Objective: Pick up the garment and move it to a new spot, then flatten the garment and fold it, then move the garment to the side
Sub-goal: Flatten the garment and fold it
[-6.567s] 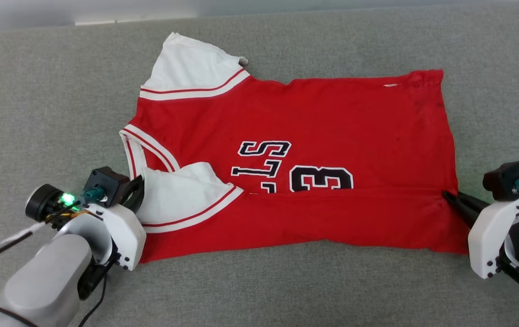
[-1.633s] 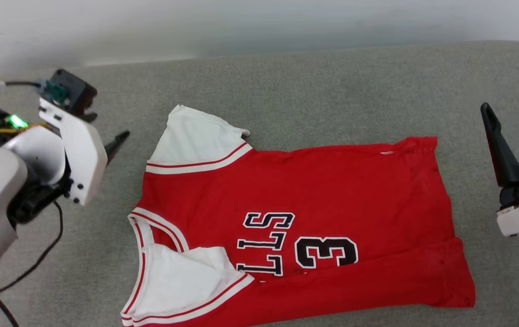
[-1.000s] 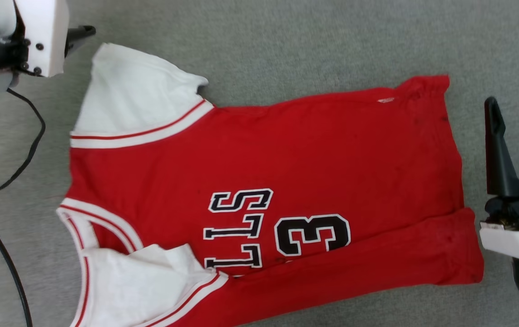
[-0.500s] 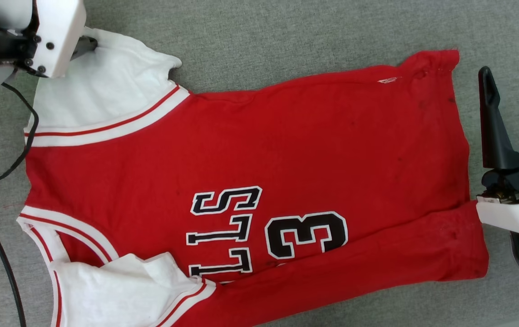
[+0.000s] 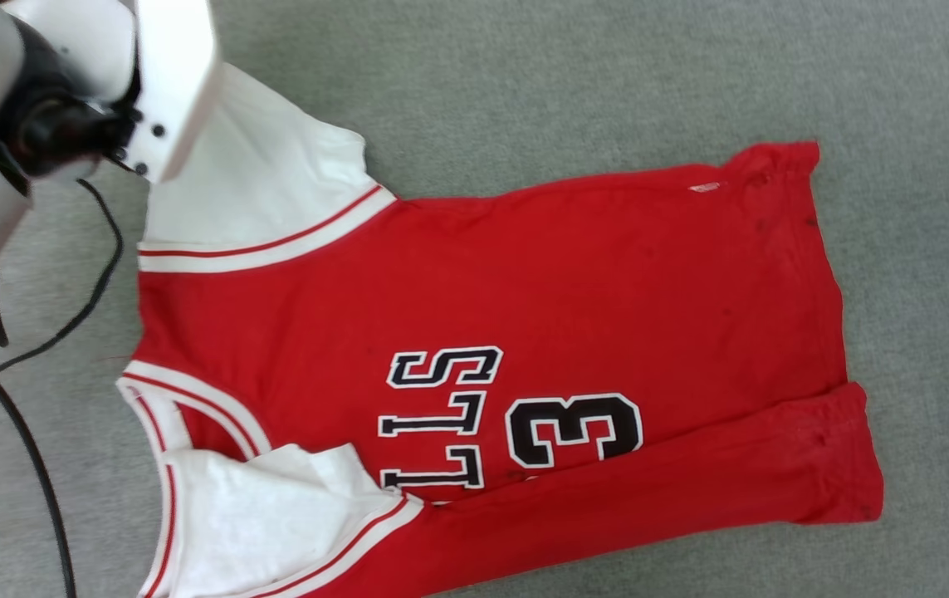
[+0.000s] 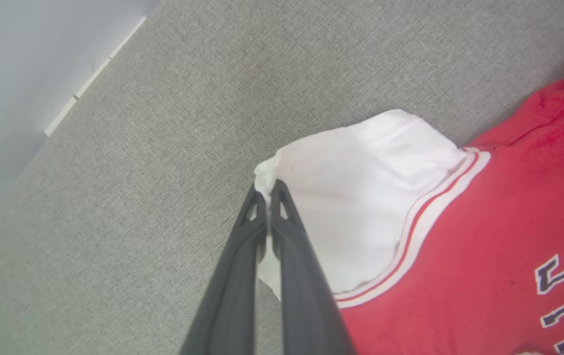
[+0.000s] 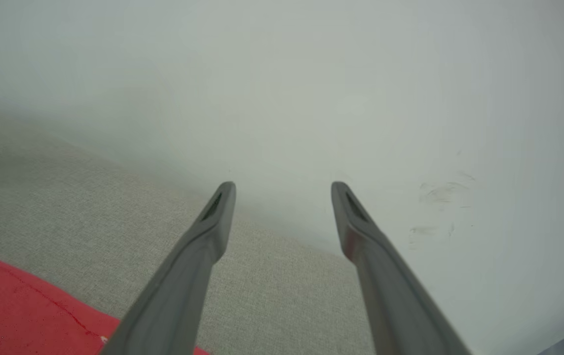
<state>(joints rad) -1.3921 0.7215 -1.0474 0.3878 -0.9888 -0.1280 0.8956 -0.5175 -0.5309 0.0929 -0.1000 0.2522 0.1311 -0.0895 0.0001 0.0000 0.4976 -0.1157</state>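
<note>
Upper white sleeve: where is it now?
In the head view the sleeve lies on the grey surface, upper left of the jersey; the left wrist view shows the left gripper pinching its corner.

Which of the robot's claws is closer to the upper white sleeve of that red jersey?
Left. The left gripper is shut on the edge of the white sleeve; the right gripper is open, off beyond the hem of the jersey.

A desk covered in grey woven fabric stretches back to a pale wall. In the left wrist view, a narrow white strip runs where the fabric meets the wall. In the right wrist view, faint dark scuff marks show on the wall's right side.
</note>
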